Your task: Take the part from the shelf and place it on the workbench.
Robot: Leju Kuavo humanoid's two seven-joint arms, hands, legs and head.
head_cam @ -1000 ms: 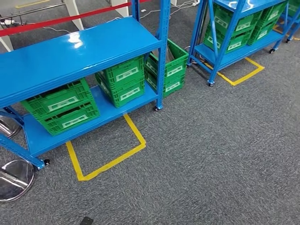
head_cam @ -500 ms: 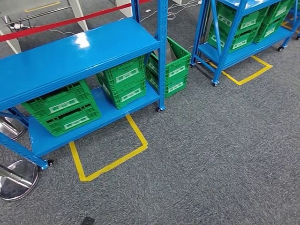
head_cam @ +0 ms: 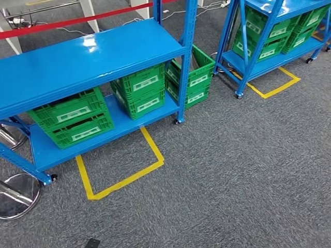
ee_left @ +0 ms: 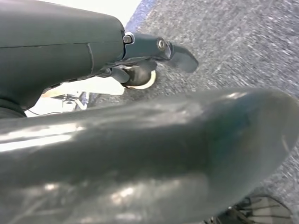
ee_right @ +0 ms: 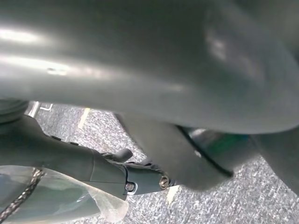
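In the right wrist view my right hand [ee_right: 148, 65] hangs over the carpet. Clear plastic film and a dark braided cord show beside it, not held in its dark fingers [ee_right: 105, 170]. My left hand [ee_left: 141, 154] looms large and blurred in the left wrist view, one dark finger [ee_left: 169, 49] stretched straight out with nothing in it. Ahead in the head view stands a blue shelf [head_cam: 89, 57] with four green crates [head_cam: 72, 116] on its lower board.
Two more green crates sit stacked on the floor behind the shelf post. A second blue shelf [head_cam: 269, 31] with more crates stands at the far right. Yellow floor tape [head_cam: 121, 178] marks a bay. A chrome round base [head_cam: 17, 194] lies at the left.
The whole head picture has shifted: the camera moved, so both shelves sit a little further right in the picture. Nothing on the shelves has moved.
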